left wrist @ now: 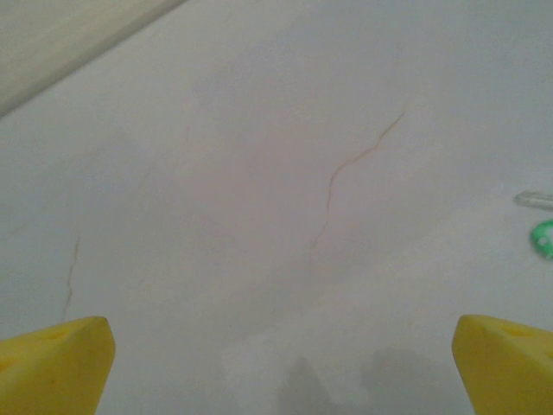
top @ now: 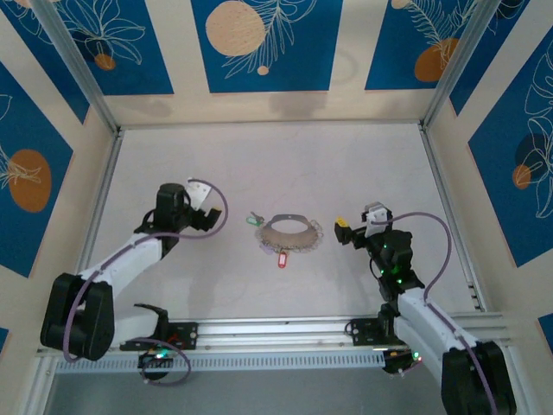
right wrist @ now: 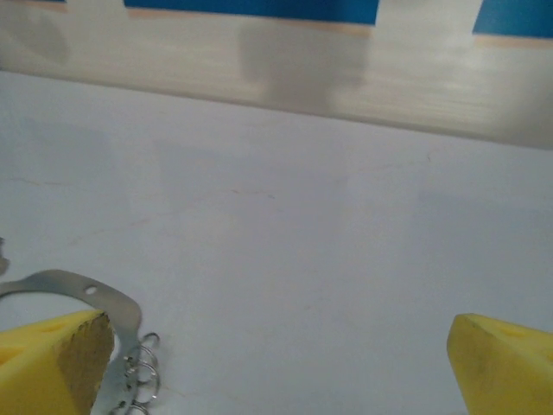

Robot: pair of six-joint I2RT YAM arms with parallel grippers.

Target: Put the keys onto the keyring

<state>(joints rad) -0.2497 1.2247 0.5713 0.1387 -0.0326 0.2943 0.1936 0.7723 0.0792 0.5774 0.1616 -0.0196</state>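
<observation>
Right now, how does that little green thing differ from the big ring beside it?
Size: the key is tiny, the keyring a wide loop. Colour: the key has a green head; the keyring is silvery with a red tag at its near edge. Place: the key lies outside the keyring, by its left rim. Both rest on the table, unheld.

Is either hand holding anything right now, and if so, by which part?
Nothing is held. The left hand and right hand are open; keyring and key lie on the table.
</observation>
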